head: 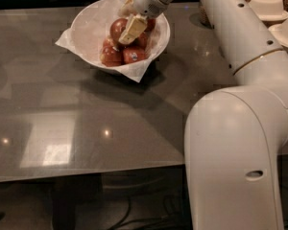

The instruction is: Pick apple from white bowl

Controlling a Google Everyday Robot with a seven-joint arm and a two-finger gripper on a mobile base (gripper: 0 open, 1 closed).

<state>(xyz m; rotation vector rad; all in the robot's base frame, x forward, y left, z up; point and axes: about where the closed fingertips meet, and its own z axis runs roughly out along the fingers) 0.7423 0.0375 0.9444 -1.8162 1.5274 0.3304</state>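
The white bowl point(89, 25), lined with white paper, stands at the back of the grey table. It holds several apples. The largest apple point(116, 28), red with a yellow blush, lies on top of the pile. A smaller red apple with a sticker point(133, 55) and another red apple point(110, 55) lie in front of it. My gripper point(129, 16) reaches down into the bowl from the upper right. It is open, with one cream finger point(133, 28) against the right side of the largest apple and the other at the apple's far side.
My white arm and base point(235, 128) fill the right side of the view. Stacked beige plates and bowls point(269, 6) stand at the back right. The table's front edge point(86, 176) runs across the lower part of the view.
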